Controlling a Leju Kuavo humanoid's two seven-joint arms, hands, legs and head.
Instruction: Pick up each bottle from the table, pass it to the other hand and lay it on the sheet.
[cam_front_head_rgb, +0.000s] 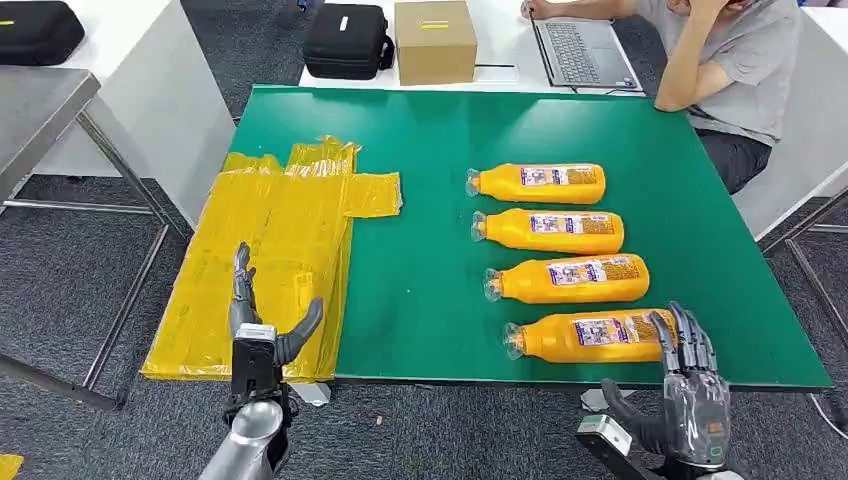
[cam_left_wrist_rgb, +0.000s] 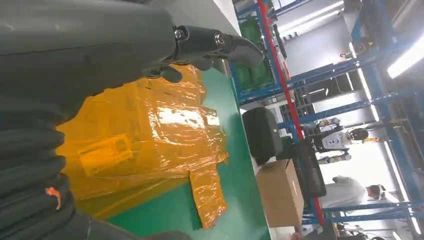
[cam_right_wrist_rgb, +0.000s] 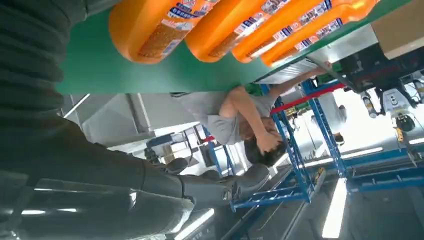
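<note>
On green table: four bottles lying | both hands' fingers spread, empty

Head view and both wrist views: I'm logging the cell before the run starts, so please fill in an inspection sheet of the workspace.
Surface: green table, flat, on grey carpet.
Job's things: four orange bottles lying in a row, caps toward the sheet; yellow sheet wrinkled, at the table's left edge.
Clutter: nothing seen on the green table.
Hands: left hand open over the sheet; right hand open at the base of the nearest bottle, contact unclear.
Cables: thin white cable on the floor by the table's right front corner; dark cord by the laptop.
Surroundings: person at a laptop; cardboard box; black case; blue racks.
</note>
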